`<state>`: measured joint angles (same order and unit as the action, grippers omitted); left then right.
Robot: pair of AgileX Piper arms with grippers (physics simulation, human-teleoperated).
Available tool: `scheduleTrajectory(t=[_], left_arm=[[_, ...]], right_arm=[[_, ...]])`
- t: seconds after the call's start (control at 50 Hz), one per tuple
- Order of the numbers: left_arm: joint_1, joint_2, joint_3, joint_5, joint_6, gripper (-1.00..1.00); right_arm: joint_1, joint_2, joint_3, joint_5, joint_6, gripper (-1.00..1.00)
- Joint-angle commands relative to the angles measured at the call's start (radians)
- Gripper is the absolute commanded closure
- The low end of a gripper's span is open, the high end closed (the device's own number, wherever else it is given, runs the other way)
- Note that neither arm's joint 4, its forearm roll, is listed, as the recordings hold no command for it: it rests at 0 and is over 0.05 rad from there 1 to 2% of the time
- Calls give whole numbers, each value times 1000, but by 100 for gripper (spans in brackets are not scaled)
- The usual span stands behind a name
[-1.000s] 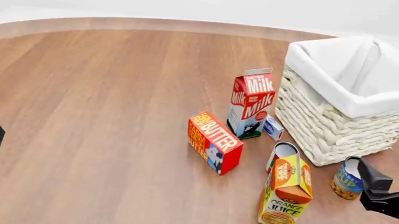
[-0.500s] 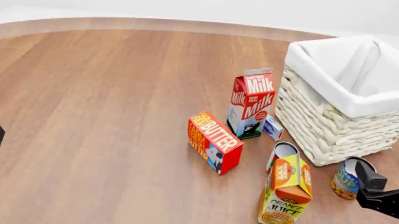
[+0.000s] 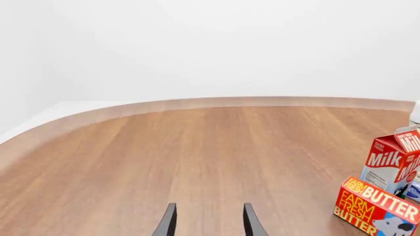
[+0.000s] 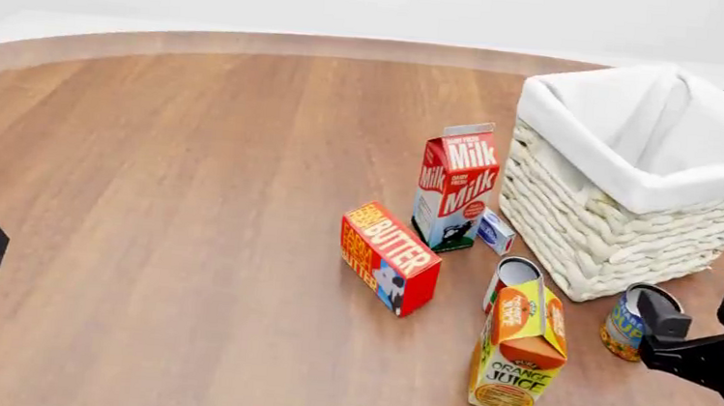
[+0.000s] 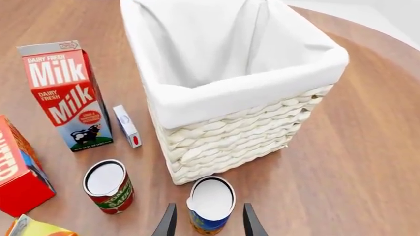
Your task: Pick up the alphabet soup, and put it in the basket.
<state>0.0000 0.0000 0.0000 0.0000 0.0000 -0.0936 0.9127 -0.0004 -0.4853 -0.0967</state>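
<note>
Alphabet soup [image 5: 210, 205] between spread right fingers [image 5: 168, 222]; left fingers [image 3: 169, 223] likewise spread.

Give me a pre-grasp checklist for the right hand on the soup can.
1. Right hand open: ok, fingers apart.
2. Alphabet soup between the fingers: ok, it sits in the gap in the right wrist view.
3. Can upright: ok, pale top faces up.
4. Fingers low enough to grip the can's side: cannot tell.
5. Neighbours out of the way: ok, the red-and-white can and orange juice carton stand apart.
6. Basket open, nothing seen inside: ok.
</note>
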Motion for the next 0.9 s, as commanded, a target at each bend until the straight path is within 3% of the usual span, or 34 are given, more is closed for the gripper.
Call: scheduleTrajectory(t=[0.02,0.78,0.86,0.88,0.9], left_arm=[[0,0,0,0,0,-100],[0,0,0,0,0,-100],[0,0,0,0,0,-100],[0,0,0,0,0,-100],[0,0,0,0,0,-100]], right_arm=[[-1,87,0,-75,6,-100],[-9,317,0,-249,17,-100],[-12,360,0,-283,20,-100],[-18,501,0,-393,27,-100],[-21,525,0,-417,26,-100]])
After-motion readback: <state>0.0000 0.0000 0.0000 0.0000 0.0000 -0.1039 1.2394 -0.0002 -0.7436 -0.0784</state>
